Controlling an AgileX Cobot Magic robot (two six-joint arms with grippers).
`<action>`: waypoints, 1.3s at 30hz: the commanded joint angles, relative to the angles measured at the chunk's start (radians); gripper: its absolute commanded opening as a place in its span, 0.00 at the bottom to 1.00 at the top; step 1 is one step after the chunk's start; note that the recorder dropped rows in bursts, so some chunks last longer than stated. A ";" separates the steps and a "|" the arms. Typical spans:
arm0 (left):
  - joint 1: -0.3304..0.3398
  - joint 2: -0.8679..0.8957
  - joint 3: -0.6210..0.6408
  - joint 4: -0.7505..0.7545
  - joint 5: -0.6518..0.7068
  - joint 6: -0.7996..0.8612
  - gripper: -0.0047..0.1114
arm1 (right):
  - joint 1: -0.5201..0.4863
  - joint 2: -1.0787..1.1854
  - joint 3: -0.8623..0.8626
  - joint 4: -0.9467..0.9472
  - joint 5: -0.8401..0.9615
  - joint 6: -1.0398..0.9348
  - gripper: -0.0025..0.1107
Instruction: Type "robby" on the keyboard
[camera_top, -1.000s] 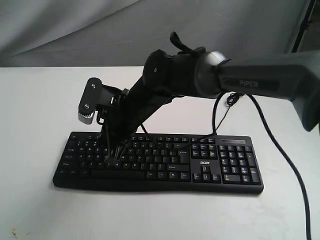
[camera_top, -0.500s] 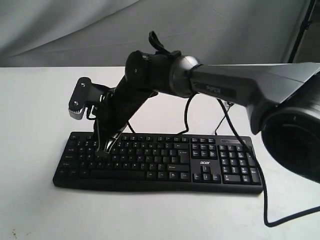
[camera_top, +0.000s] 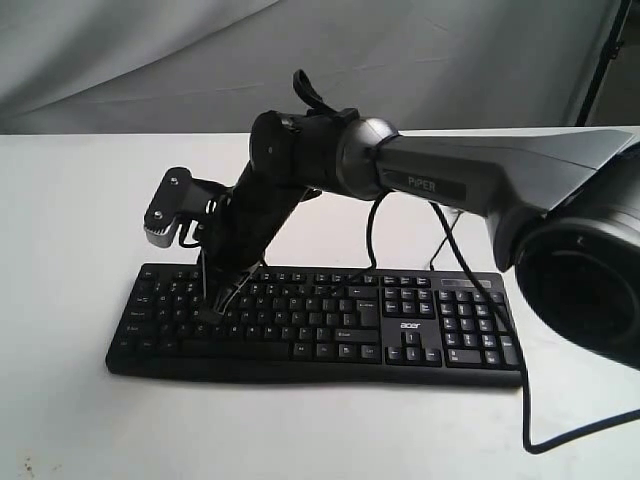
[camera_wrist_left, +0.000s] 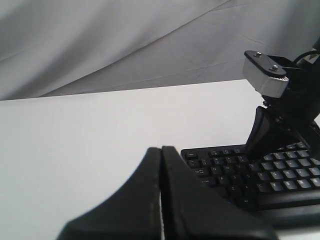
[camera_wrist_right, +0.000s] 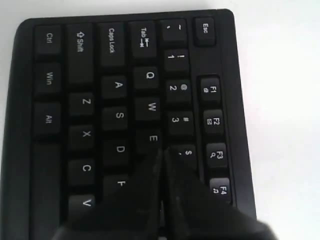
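Keyboard (camera_top: 315, 325) beneath right jaws, pressed together just beside E key (camera_wrist_right: 152, 139).

My right arm (camera_top: 480, 170): grey link w/ white PiPER mark (camera_top: 425, 183). Left of the mark, black joints, then cam block (camera_top: 168, 208), silver end, 2 screws. Black cable (camera_top: 525, 415). Jaws black, tapered.

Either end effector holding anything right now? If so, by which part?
Nothing is held. The right end effector is shut and empty, its tip by the E key of the keyboard. The left end effector is shut and empty too.
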 joint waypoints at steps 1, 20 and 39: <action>-0.006 -0.003 0.004 0.005 -0.005 -0.003 0.04 | 0.010 -0.006 -0.006 0.001 0.013 -0.006 0.02; -0.006 -0.003 0.004 0.005 -0.005 -0.003 0.04 | 0.017 -0.006 0.021 -0.013 -0.013 -0.036 0.02; -0.006 -0.003 0.004 0.005 -0.005 -0.003 0.04 | 0.017 0.004 0.023 -0.020 -0.045 -0.023 0.02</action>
